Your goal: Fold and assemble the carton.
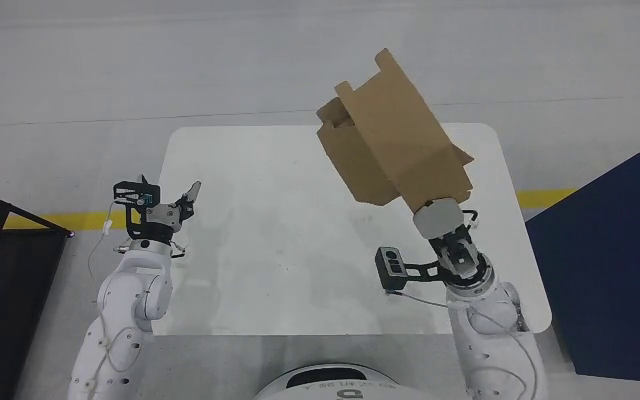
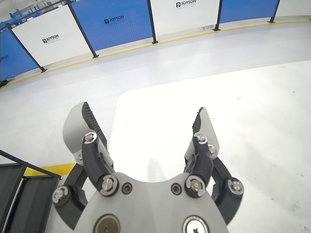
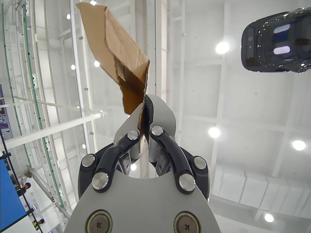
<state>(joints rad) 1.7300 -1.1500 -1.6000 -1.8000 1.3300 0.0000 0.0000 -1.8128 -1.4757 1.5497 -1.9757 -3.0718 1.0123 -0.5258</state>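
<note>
My right gripper [image 1: 438, 214] [image 3: 145, 103] is clamped tight on the carton [image 1: 390, 135] [image 3: 116, 49]. Its two pads [image 3: 150, 112] are pressed together with only a thin edge of brown cardboard between them. The grip is on the carton's near right end. From there the carton rises and slants away to the far left, tilted, not level. It is held up in the air over the far right part of the bench [image 1: 280, 250] [image 2: 218, 122], and in the top view its far end reaches past the bench's far edge. The carton is only partly formed. Its broad panel faces up, loose flaps stick out at the far left end, and another flap juts out on the right near my grip. In the right wrist view the cardboard stands up out of the gripper against the ceiling, its layers slightly parted just above the pads.

My left gripper [image 1: 168, 190] [image 2: 143, 107] is spread wide and holds nothing. It hangs over the left edge of the bench, pointing toward the far side, with one finger over the white bench top and the other over the grey floor [image 2: 73, 81] beside it. It is well apart from the carton.

Beyond the bench, a yellow line [image 2: 184, 37] runs along the floor in front of blue and white fence panels [image 2: 116, 18].
</note>
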